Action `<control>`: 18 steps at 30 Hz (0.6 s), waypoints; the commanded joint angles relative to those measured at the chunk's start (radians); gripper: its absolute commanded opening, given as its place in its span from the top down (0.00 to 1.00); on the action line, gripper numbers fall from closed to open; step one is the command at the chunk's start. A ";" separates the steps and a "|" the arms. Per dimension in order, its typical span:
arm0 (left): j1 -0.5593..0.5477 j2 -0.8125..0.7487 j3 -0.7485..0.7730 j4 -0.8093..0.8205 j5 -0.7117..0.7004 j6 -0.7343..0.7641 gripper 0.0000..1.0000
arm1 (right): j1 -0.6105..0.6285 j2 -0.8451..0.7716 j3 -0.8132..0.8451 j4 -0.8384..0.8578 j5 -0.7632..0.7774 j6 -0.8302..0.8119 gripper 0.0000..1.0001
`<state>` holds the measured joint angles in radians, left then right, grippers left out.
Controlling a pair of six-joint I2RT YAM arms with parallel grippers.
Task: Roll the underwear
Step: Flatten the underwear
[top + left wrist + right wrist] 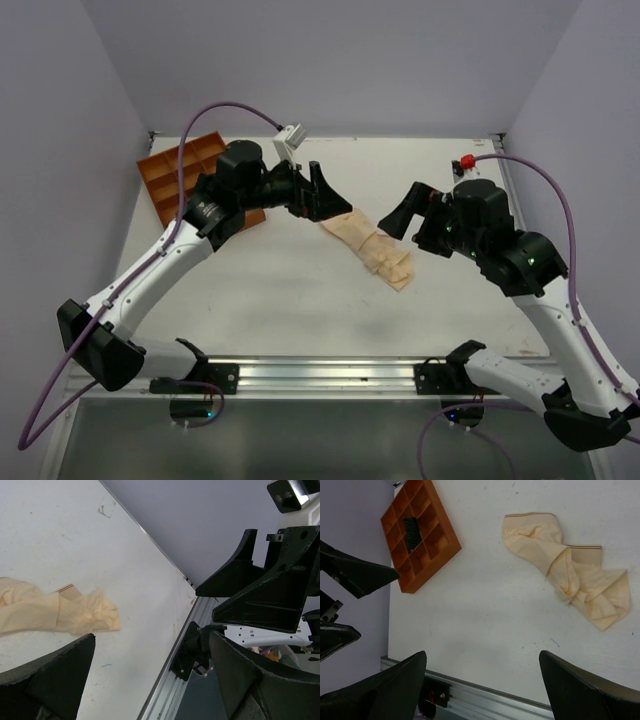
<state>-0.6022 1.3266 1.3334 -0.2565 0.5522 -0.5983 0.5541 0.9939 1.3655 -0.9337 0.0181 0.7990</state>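
While both arms reach in over the table (250,300), the underwear (368,250) lies on the white top between them. It is a wrinkled, pale peach strip running diagonally from far left to near right. It is loosely folded over itself and not rolled.

The left gripper (327,195) hangs at the far-left end of the cloth with its jaws spread wide and nothing between them. From above, its lower finger overlaps the cloth's edge, but it is well above the cloth and does not touch it. In the left wrist view the 2 dark fingers (50,680) frame the bottom corners, and the cloth lies just past the left one.

The right gripper (402,212) is just beside the strip's right side, near its middle. Its jaws also stand wide apart and hold nothing. In the right wrist view its fingers (590,690) sit low in the picture, well apart from the cloth at upper right. A thin brown stripe edges the cloth's far end and part of its middle, and the near end is bunched into soft folds.

An orange tray (175,170) with many small compartments sits at the far-left corner, partly hidden by the left arm. The right wrist view shows a small black bundle (411,531) in 1 compartment. A small red cable plug sits on the right arm's wrist camera. A metal rail (330,375) runs along the near edge.
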 commanded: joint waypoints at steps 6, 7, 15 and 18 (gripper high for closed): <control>0.019 0.022 0.052 -0.078 -0.048 0.084 0.00 | -0.006 0.043 -0.037 0.085 0.206 -0.079 0.02; 0.034 0.034 0.052 -0.078 -0.048 0.084 0.00 | -0.022 0.067 -0.011 0.087 0.213 -0.102 0.03; 0.094 0.180 0.033 0.000 -0.093 0.077 0.03 | -0.293 0.414 0.029 0.134 -0.015 -0.205 0.36; 0.094 0.282 0.041 0.028 -0.101 0.054 0.07 | -0.342 0.497 0.010 0.216 -0.139 -0.201 0.43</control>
<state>-0.5091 1.5383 1.3575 -0.2913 0.4732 -0.5396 0.2504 1.4536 1.3796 -0.8078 0.0132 0.6334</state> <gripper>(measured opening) 0.943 0.585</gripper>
